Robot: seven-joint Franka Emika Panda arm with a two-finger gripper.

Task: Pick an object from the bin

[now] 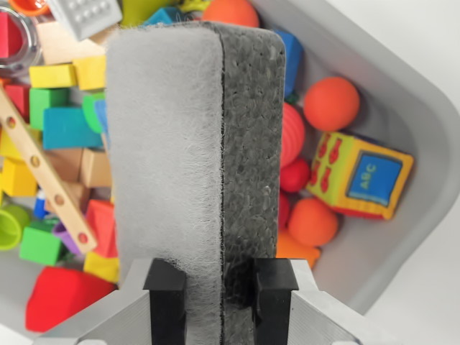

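Sponge (194,136) sat clamped between our gripper (219,295) pads, standing upright and filling the middle of the wrist view, with the bin (402,108) and its toys below and behind it. We judged it very light and soft: foam that would squash under load, rough enough on both faces not to slip, nothing fragile about it. Our hold was at the bottom end, pads pressing across the thickness, one on the felt side and one on the foam side. We judged that a fair spot, though the long free end could wobble.

Looks, going left to right: a white fibrous felt layer, fuzzy at the edges, then a thin dark seam, then a charcoal coarse-celled foam layer with rounded top corners.

Around it: at the wrist view's left we saw a wooden strip (43,176) with holes lying over coloured blocks, and a red block (61,295) low in the corner. At the right, an orange ball (330,103) and a yellow ABC cube (363,175) lay near the bin wall, apart from the sponge.
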